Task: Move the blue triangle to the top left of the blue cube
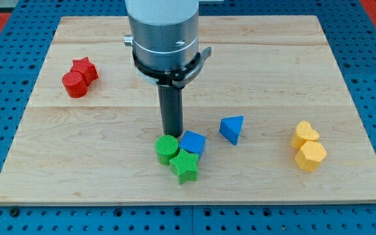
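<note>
Camera view, items listed from the view's left to its right, each placed relative to the blue cube (192, 141):

- Red cylinder (74, 84) and red star (85, 68): touching each other, well apart to the upper left.
- Green cylinder (167, 149) and green star (185, 166): touching the cube at its left and lower sides.
- My tip (172, 134): a bare rod with nothing held, set just beside the cube's upper-left corner, above the green cylinder.
- Blue triangle (232, 128): near, to the right and slightly higher; it lies on the far side of the cube from the tip, so a circling approach is judged necessary before a leftward push.
- Yellow heart (304, 135) and yellow hexagon (310, 155): touching each other, well apart to the right.
</note>
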You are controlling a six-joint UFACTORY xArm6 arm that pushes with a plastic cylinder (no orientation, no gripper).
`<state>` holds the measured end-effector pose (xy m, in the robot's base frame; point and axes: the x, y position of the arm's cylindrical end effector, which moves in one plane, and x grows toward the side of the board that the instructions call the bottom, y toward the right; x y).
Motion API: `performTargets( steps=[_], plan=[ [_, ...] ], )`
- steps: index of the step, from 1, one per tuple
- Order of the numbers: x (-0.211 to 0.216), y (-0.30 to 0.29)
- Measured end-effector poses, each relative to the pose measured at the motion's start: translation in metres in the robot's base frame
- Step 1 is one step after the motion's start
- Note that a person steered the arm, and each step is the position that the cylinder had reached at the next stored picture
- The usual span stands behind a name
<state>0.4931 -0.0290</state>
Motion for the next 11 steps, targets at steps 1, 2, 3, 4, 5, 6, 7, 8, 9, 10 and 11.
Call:
performTargets(
  steps=[1, 2, 3, 4, 5, 6, 7, 8, 9, 10, 11],
  plan=[
    [-0.043, -0.003],
    [-0.058, 0.051],
    [-0.056, 0.12],
    [-0.026, 0.151],
    [0.007, 0.118],
    [0.007, 0.093],
    [0.007, 0.074],
    [0.007, 0.056],
    [0.007, 0.044],
    [0.007, 0.04],
    [0.007, 0.035]
  ],
)
